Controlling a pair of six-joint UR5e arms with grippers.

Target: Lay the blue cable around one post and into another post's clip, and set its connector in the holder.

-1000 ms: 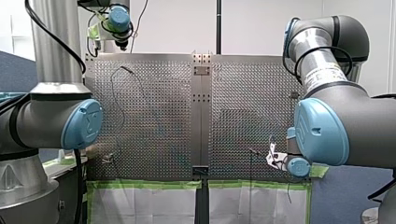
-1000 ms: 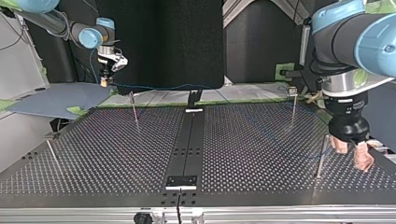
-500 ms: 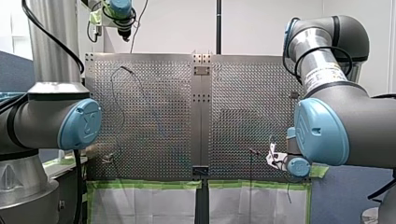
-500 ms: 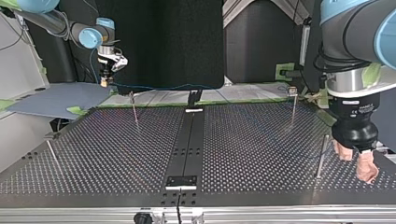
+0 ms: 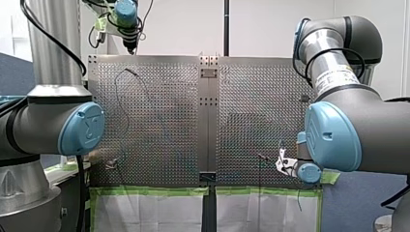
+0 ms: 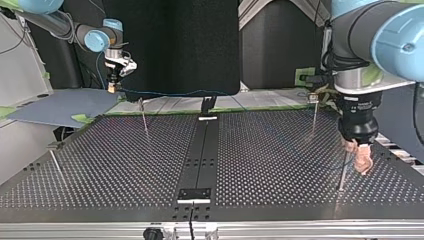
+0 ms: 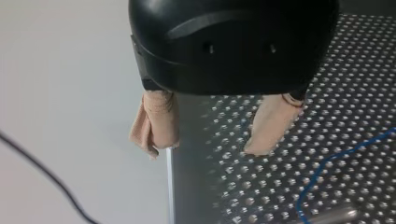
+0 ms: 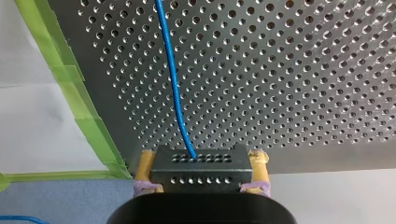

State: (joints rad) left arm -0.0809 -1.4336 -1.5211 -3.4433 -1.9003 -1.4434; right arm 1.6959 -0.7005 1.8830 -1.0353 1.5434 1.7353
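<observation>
In the right wrist view my right gripper (image 8: 201, 159) is shut on a black perforated connector (image 8: 201, 170), its yellow pads (image 8: 146, 168) on both sides. The blue cable (image 8: 173, 79) leaves the connector and runs ahead over the perforated plate. The top view has that gripper (image 6: 111, 89) at the far left edge, with the cable (image 6: 170, 92) stretched toward the middle. My left gripper (image 6: 357, 157) hangs open at the top view's right, close beside a thin post (image 6: 343, 170). Nothing lies between its beige pads (image 7: 156, 123); blue cable (image 7: 336, 158) lies ahead of it.
Thin metal posts stand on the plate at the top view's left (image 6: 144, 117) and far right (image 6: 314, 112), another near the left edge (image 6: 55, 167). A black bracket (image 6: 195, 194) sits on the centre strip near the camera. Green tape (image 8: 79, 98) lines the plate's edge.
My left arm has swung toward the top view's left and turned, bringing its open gripper beside the right-hand post. My right arm and the connector have not moved.
</observation>
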